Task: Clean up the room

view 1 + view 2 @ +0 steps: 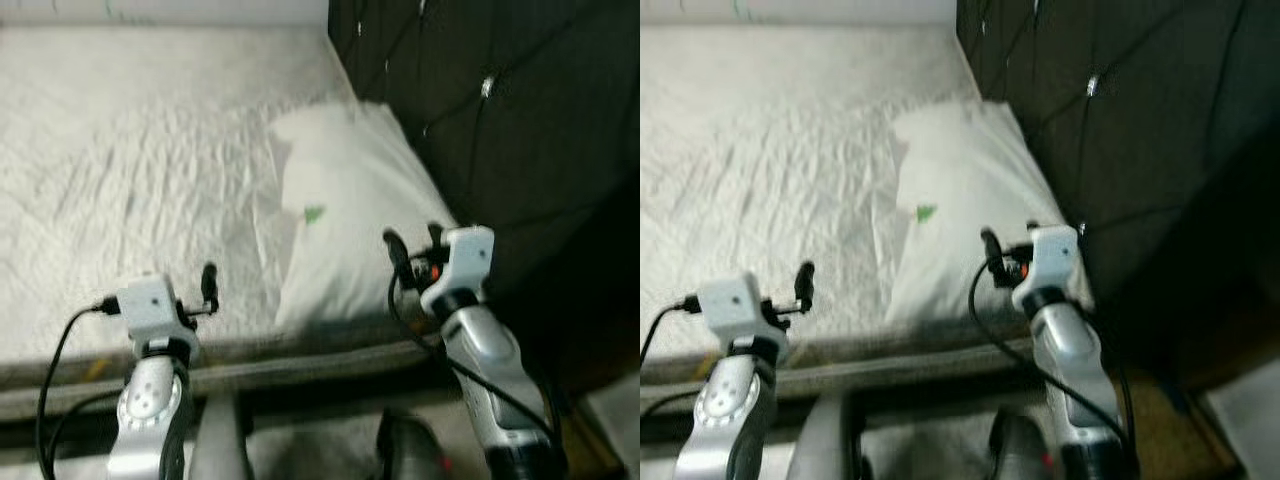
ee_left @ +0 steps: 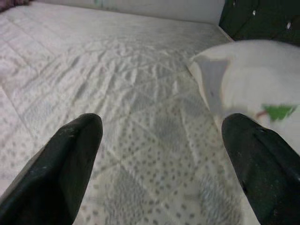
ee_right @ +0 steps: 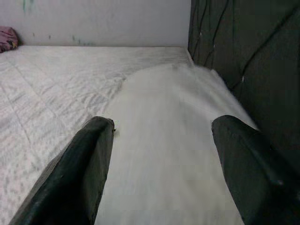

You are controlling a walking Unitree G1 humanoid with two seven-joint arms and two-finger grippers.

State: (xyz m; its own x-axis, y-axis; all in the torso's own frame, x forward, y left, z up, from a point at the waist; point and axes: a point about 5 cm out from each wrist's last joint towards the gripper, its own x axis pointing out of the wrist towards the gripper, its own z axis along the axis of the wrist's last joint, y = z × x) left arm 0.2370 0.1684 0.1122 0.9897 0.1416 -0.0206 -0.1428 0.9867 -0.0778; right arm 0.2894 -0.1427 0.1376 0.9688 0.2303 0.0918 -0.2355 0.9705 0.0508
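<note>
Quilted white mattress was noted filling frame left, dark tufted headboard upper right. White pillow lay centre-right against it. Right gripper, fingers spread, was held over the pillow's near end; left gripper, likewise apart, over bare mattress. Judged: pillow's near edge should be pinched squarely.

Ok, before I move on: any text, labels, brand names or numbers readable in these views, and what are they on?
None can be read.
The pillow carries a small green mark, too blurred to tell if it is a logo or lettering.
No print can be made out on the quilted bed cover, the dark tufted headboard, the left gripper or the right gripper.
</note>
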